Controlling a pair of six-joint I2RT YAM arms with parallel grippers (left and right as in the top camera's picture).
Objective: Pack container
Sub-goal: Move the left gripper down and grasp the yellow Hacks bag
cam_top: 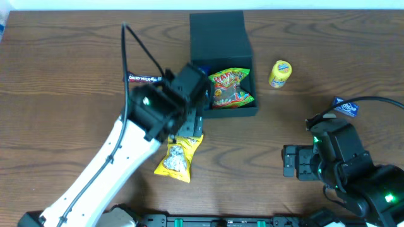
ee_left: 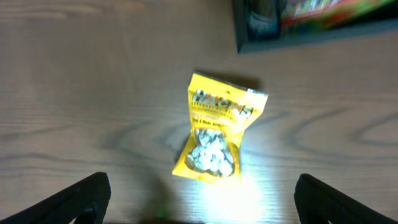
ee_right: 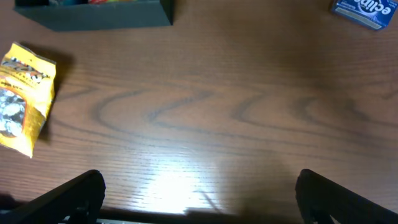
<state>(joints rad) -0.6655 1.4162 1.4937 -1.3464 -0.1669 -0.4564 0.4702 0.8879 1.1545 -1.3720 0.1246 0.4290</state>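
Teal container point(cam_top: 218, 31) holds one bag point(cam_top: 230, 87); one pouch point(cam_top: 178, 157) outside.

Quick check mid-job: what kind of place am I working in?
Likely a tabletop packing setup, perhaps a lab: wood-grain table, open dark container holding a snack bag, loose yellow pouch nearby.

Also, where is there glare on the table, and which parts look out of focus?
Left wrist view: white glare on the table just below the yellow packet; the container at the top is blurred. Right wrist view: similar glare low in the centre, whole picture slightly soft. Overhead view: even light, no glare.
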